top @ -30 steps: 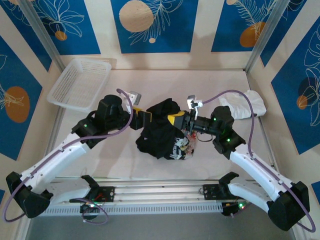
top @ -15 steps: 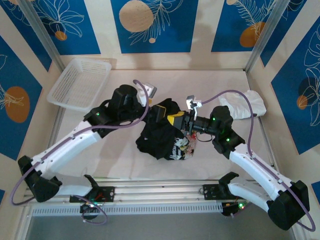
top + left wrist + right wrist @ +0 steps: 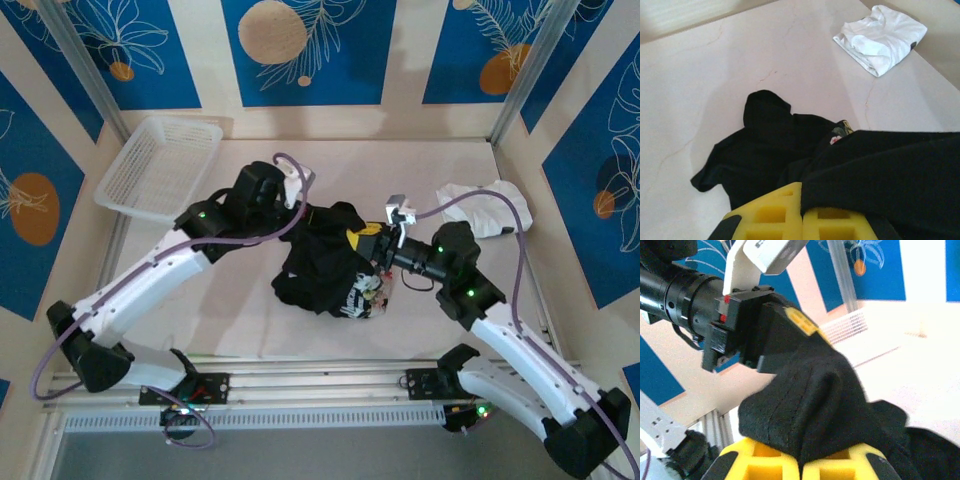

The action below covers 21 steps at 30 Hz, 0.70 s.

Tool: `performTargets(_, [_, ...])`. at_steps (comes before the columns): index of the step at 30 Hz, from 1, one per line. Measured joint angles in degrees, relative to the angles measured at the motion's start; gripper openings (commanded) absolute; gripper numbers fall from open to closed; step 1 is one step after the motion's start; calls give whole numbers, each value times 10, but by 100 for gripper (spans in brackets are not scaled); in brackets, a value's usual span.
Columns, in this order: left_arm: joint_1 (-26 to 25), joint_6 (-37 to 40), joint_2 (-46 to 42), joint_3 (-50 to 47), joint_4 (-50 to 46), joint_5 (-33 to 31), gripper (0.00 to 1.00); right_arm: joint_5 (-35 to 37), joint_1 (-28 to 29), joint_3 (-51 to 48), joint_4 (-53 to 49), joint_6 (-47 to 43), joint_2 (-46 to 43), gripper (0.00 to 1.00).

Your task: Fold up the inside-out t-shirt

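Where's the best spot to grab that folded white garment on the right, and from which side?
Take the white folded garment by its thick layered edge facing the black t-shirt, coming down from above on that side. The folds stack there, so one pinch probably catches every layer.

White-shelled, with black joint housings, green lights [image 3: 203,213] and looping purple cables [image 3: 243,240], the left arm [image 3: 150,280] and right arm [image 3: 520,345] end in the yellow-fingered left gripper [image 3: 801,202] and right gripper [image 3: 800,462].

Your overhead view is bright, even and sharp, with soft shadows on the table [image 3: 250,325]. In your right wrist view the right side glares to white, and the t-shirt [image 3: 810,400] close up looks blurred.
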Motion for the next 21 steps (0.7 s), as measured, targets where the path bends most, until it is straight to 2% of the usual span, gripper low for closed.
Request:
performTargets(2, [17,-8,-32,-13,8,44,0,18,4,-3,0,-14,-16,0])
performTargets(8, [94,-66,-134,-63,62,233,0,63,13,-3,-27,-47,-17,0])
performTargets(12, [113,-110,-161,-91,112,329,0,74,16,12,-56,-52,8,5])
performTargets(16, [117,-139,-148,-110,150,376,0,74,19,46,-94,-58,46,17])
performTargets(21, [117,-149,-127,-113,164,388,0,85,37,77,-153,-91,68,38])
